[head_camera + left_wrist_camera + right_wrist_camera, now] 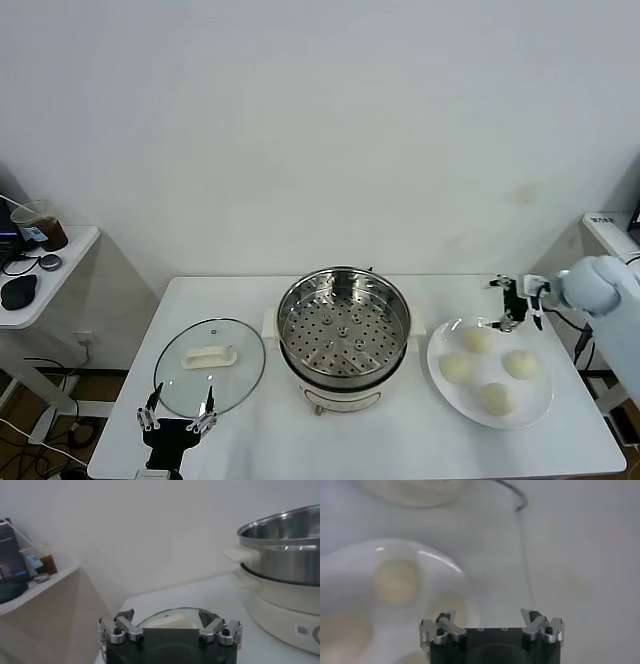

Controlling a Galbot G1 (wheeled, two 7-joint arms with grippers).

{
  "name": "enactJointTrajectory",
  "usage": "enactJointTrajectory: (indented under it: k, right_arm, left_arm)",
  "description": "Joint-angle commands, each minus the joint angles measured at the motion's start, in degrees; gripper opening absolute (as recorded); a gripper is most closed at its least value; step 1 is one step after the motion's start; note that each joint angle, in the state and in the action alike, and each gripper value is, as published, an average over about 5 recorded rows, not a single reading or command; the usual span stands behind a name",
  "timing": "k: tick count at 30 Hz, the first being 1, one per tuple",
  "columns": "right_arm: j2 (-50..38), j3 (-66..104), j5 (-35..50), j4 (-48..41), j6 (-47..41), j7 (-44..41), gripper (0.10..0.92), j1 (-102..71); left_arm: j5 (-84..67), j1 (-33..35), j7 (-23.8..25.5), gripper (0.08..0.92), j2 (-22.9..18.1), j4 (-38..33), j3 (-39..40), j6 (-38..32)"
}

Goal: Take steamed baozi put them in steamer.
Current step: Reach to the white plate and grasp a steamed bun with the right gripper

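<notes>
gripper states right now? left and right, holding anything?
Left gripper: open, empty, parked at the table's near edge by the glass lid.
Right gripper: open, empty, above the far rim of the plate of baozi.

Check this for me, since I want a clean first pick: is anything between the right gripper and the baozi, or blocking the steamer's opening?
Nothing visible. The right gripper hangs open at the plate's far edge, beside the nearest baozi, with no object between. The steamer is uncovered; its glass lid lies flat on the table by the parked left gripper.
</notes>
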Motion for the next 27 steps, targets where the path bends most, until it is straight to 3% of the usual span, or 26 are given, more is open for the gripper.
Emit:
enactJointTrajectory:
  k: [1,16,27]
  right_arm:
    - [1.05,-17.18,-2.89,-7.85,5.43,-7.79,0.823,13.74]
    - [11.03,-7.27,-8.71,-18.4,6.03,-5.05,0.823,6.78]
    - [12.39,-5.78,-9.62,-19.44,5.26,-3.62,0.823,5.18]
  left_arm:
    - [0.15,0.32,-0.63,0.823,-0.2,-0.82,-0.12,-0.03]
    - [0.87,0.63,-0.22,0.823,-0.38,-0.1,0.32,0.01]
    - [0.87,0.83,-0.08,0.823,-0.24,-0.51,0.15,0.05]
